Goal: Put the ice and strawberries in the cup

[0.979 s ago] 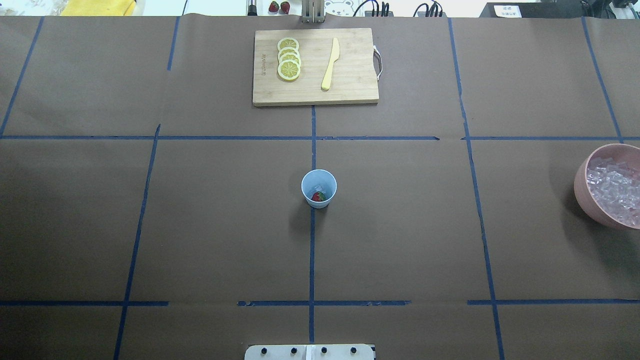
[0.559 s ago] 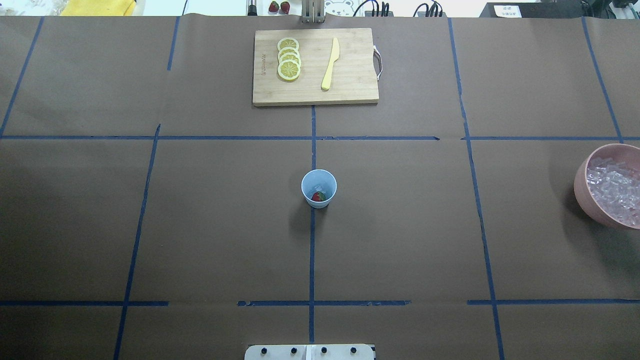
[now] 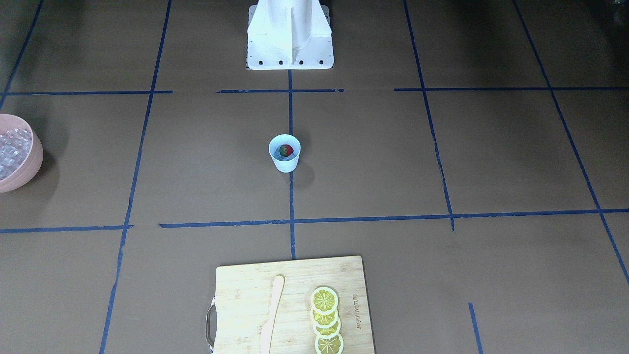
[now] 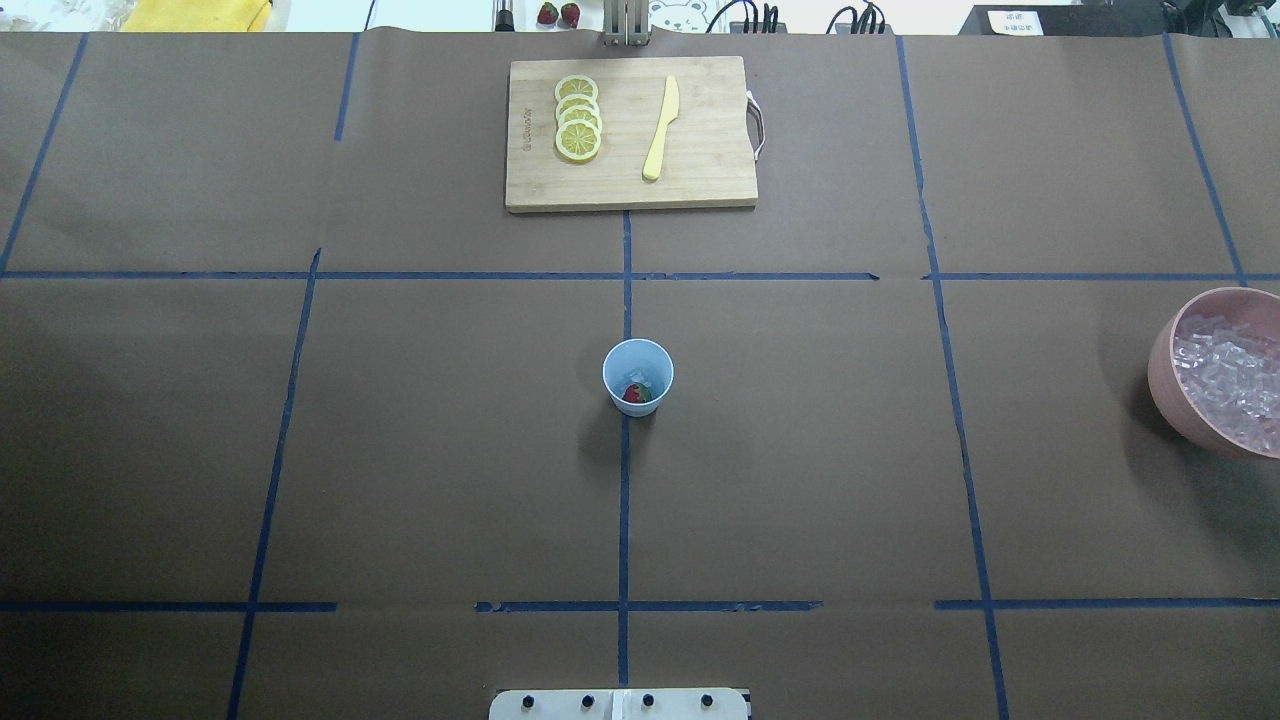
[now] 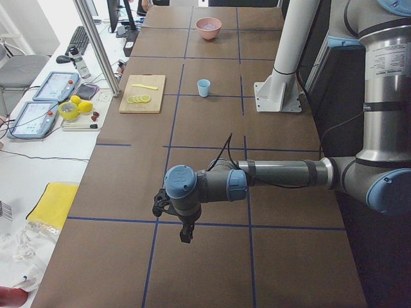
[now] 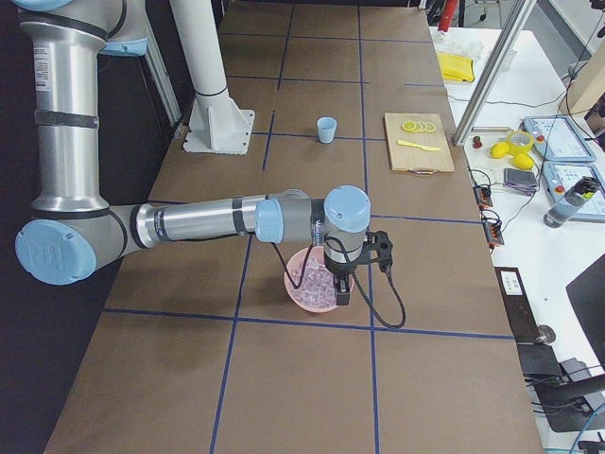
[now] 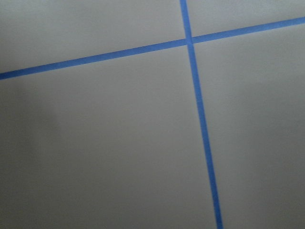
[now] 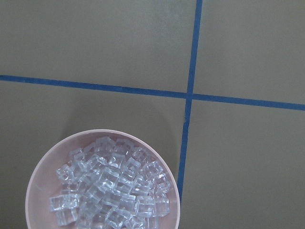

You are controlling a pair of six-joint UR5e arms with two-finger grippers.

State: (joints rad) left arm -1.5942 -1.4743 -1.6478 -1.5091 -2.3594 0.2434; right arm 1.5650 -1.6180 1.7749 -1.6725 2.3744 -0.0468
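The light-blue cup (image 4: 638,375) stands upright at the table's middle, also in the front-facing view (image 3: 284,152). Inside it lie a red strawberry (image 4: 635,394) and a few clear ice cubes (image 4: 641,378). More ice (image 8: 107,191) fills the pink bowl (image 4: 1160,380) at the table's right end. My right gripper (image 6: 342,295) hangs over that bowl; I cannot tell if it is open or shut. My left gripper (image 5: 186,234) hangs over bare table at the left end, far from the cup; I cannot tell its state either.
A wooden cutting board (image 4: 700,180) with several lemon slices (image 4: 578,118) and a yellow knife (image 4: 661,128) lies at the far middle. The robot's base plate (image 4: 620,704) is at the near edge. Two strawberries (image 4: 558,13) lie beyond the table's far edge.
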